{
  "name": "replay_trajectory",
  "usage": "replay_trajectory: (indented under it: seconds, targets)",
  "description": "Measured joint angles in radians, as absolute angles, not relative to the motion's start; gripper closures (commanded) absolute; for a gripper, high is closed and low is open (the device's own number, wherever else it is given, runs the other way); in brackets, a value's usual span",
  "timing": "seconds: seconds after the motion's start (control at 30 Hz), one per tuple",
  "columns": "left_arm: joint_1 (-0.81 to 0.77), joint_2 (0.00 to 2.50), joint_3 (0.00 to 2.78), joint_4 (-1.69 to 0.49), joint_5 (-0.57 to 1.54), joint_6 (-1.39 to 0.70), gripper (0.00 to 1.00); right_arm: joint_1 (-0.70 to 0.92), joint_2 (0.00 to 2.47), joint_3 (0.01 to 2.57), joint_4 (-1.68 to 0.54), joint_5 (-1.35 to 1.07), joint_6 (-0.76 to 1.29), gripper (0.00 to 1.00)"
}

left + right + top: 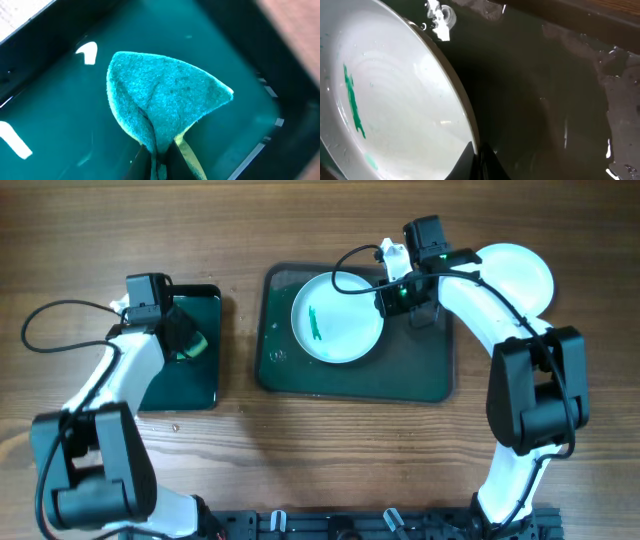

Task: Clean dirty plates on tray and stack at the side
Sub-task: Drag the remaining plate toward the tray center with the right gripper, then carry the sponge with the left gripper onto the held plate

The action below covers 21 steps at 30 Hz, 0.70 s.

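While tight on the plate (337, 318) rim, right gripper (386, 298) beside bare tray (420, 365) floor.

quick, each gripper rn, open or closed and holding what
left gripper: closed, pinching the folded green sponge.
right gripper: closed on the rim of the smeared plate.

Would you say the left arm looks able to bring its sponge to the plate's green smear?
Probably yes: the smear lies uncovered, and the right pincer grips only the plate's right rim.
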<state>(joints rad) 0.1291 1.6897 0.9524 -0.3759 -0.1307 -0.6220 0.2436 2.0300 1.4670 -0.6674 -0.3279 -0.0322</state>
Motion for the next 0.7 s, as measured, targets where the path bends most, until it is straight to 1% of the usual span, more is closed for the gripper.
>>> replay_trajectory:
  seconds: [0.27, 0.37, 0.5, 0.6, 0.7]
  targets:
    - [0.165, 1.757, 0.952, -0.35, -0.144, -0.622, 0.96, 0.242, 2.033, 1.467, -0.721, -0.309, -0.007, 0.96]
    - [0.166, 1.765, 0.952, -0.324, -0.145, -0.622, 0.96, 0.242, 2.077, 1.467, -0.732, -0.309, 0.015, 0.96]
    - [0.166, 1.766, 0.952, -0.297, -0.145, -0.622, 0.96, 0.242, 2.117, 1.467, -0.7, -0.301, 0.056, 0.96]
    - [0.166, 1.74, 0.951, -0.299, -0.145, -0.618, 0.96, 0.242, 2.117, 1.467, -0.688, -0.294, 0.069, 0.96]
    - [0.162, 1.637, 0.95, -0.314, -0.148, -0.603, 0.96, 0.242, 2.117, 1.467, -0.671, -0.289, 0.084, 0.96]
